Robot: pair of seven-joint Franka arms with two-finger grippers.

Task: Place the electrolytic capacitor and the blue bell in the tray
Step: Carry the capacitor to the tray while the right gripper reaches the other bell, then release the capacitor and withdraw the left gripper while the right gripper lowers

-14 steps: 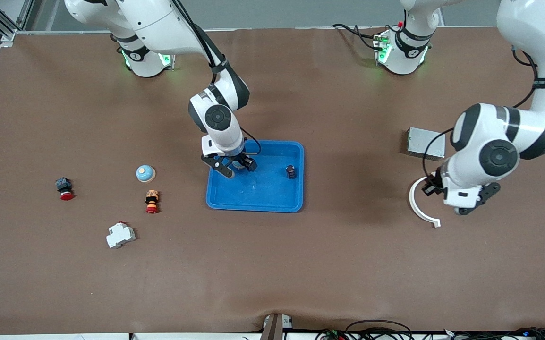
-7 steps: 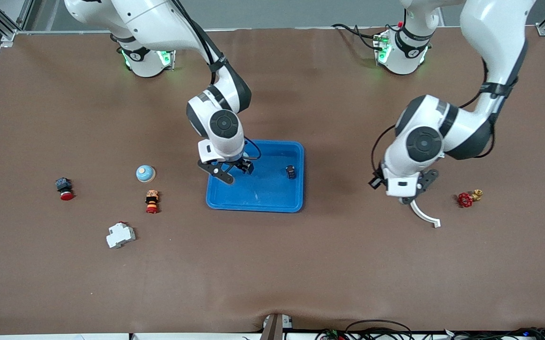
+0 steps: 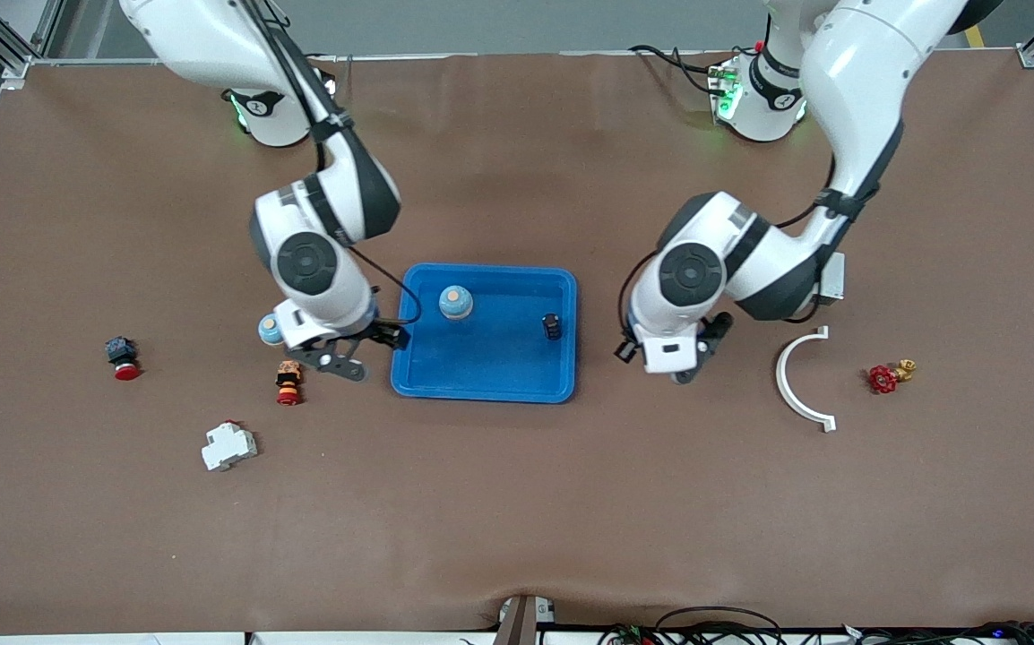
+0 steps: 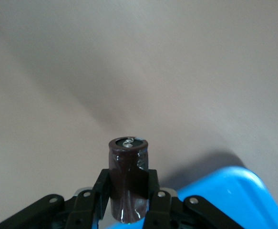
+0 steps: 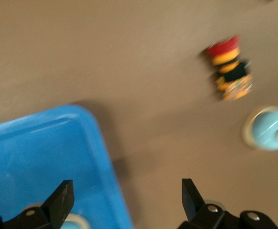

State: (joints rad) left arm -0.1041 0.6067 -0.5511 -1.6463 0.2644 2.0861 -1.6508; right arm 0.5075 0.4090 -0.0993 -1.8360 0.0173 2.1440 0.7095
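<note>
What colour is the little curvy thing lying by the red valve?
White. The curved piece shows best in the front view, beside the red valve.

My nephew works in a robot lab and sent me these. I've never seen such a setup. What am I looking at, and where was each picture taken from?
The white machines are a right arm and a left arm at a brown table, each ending in a two-finger gripper. The wide picture comes from a high camera facing them; the two close-ups come from cameras on the arms' wrists. The left gripper, over the table beside the blue tray, is shut on a dark capacitor. The right gripper hangs open over the tray's edge toward the right arm's end. In the tray stand a blue bell and another capacitor. A second bell, a push button, a white breaker, a white curved piece and a red valve lie around.
</note>
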